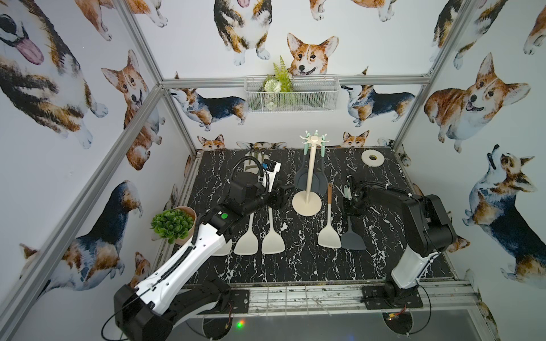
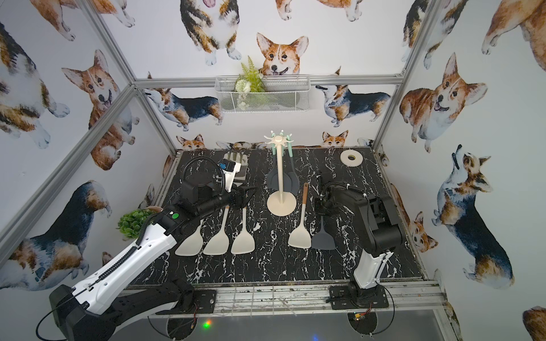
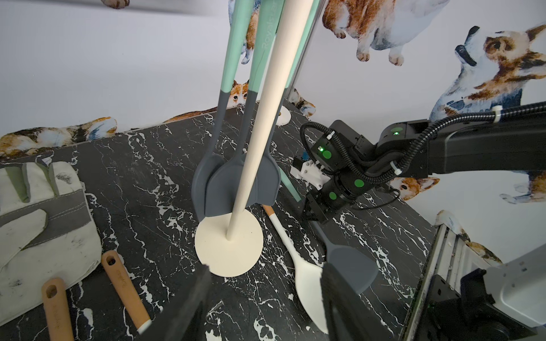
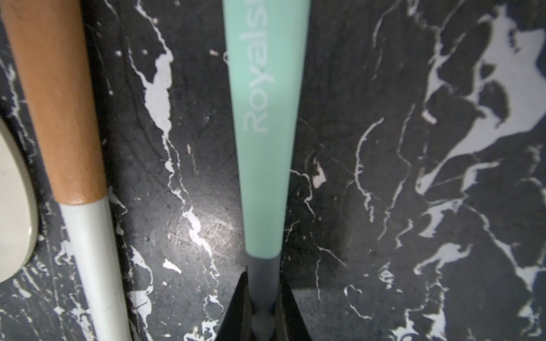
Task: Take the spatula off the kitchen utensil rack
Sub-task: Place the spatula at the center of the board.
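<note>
While your right pincer grips the mint-handled spatula and your left pincer gapes open, a skewed release could knock the brown-handled spatula alongside.

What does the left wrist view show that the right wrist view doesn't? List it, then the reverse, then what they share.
Left wrist only: the rack's pole, the spatulas hanging on it, the glove, the right arm. Right wrist only: the right end effector shut on the grey spatula's neck. Both: that spatula's mint handle, the cream spatula beside it, the rack's base, the marble table.
</note>
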Controlling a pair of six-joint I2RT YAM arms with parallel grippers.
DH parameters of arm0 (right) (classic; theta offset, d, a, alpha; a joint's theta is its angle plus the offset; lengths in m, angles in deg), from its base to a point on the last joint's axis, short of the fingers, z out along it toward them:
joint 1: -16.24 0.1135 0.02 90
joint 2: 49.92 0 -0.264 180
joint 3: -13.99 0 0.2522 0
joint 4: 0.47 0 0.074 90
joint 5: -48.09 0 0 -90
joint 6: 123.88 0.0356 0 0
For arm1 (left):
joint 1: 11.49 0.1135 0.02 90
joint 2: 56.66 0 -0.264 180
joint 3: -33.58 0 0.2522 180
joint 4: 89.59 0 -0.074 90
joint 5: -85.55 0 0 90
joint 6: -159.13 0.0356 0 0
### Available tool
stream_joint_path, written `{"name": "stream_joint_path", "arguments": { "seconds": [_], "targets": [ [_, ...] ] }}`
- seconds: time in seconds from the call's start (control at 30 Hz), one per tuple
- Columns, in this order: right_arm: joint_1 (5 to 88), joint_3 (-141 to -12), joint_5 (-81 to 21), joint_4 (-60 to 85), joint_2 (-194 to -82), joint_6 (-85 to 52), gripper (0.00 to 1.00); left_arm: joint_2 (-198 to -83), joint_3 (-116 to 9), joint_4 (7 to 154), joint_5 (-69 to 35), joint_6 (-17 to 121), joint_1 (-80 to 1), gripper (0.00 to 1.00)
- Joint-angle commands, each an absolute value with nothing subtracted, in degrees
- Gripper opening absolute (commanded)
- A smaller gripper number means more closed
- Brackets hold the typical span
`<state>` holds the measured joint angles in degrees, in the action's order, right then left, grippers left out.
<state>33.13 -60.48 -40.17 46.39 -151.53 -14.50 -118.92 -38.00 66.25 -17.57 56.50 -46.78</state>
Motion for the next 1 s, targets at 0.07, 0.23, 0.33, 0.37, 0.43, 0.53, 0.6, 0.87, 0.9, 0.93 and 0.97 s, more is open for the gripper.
{"name": "stream_joint_path", "arguments": {
  "seconds": [0.07, 0.23, 0.33, 0.37, 0.43, 0.53, 0.6, 0.87, 0.9, 0.93, 0.97],
  "targets": [
    [33.0, -59.6, -44.0, 42.7, -152.0, -12.7, 0.26, -119.4, -38.8, 66.7, -17.8, 57.1, -46.6, 0.62],
    [33.0, -60.7, -42.5, 43.5, -150.7, -12.3, 0.37, -119.8, -39.1, 66.8, -18.0, 57.1, -46.5, 0.63],
    [33.0, -61.9, -42.2, 44.8, -149.3, -12.2, 0.39, -119.9, -39.3, 66.8, -18.1, 57.0, -46.4, 0.62],
    [33.0, -62.3, -42.0, 45.2, -149.0, -12.3, 0.39, -119.9, -39.5, 66.7, -18.1, 57.0, -46.4, 0.63],
    [33.0, -63.4, -41.8, 46.8, -147.6, -12.3, 0.40, -119.8, -39.9, 66.3, -18.0, 57.3, -46.3, 0.62],
    [33.0, -64.8, -41.4, 48.9, -144.9, -12.2, 0.40, -119.6, -41.5, 64.9, -17.6, 57.9, -46.0, 0.63],
    [33.0, -66.4, -41.1, 50.5, -141.1, -12.2, 0.40, -119.8, -42.7, 64.2, -17.3, 58.4, -45.9, 0.63],
    [40.1, -67.9, -39.1, 43.2, -129.6, -15.0, 0.41, -126.8, -56.1, 60.6, -20.5, 54.7, -45.0, 0.67],
    [40.9, -67.4, -39.1, 41.0, -128.6, -15.5, 0.41, -128.1, -58.0, 59.9, -20.7, 54.2, -45.0, 0.67],
    [42.3, -66.1, -39.3, 37.4, -126.9, -16.1, 0.41, -129.5, -59.9, 59.0, -20.8, 53.8, -45.0, 0.67],
    [43.0, -65.4, -39.4, 35.2, -126.0, -16.4, 0.42, -131.2, -62.3, 57.9, -21.3, 53.1, -45.0, 0.67]
  ]
}}
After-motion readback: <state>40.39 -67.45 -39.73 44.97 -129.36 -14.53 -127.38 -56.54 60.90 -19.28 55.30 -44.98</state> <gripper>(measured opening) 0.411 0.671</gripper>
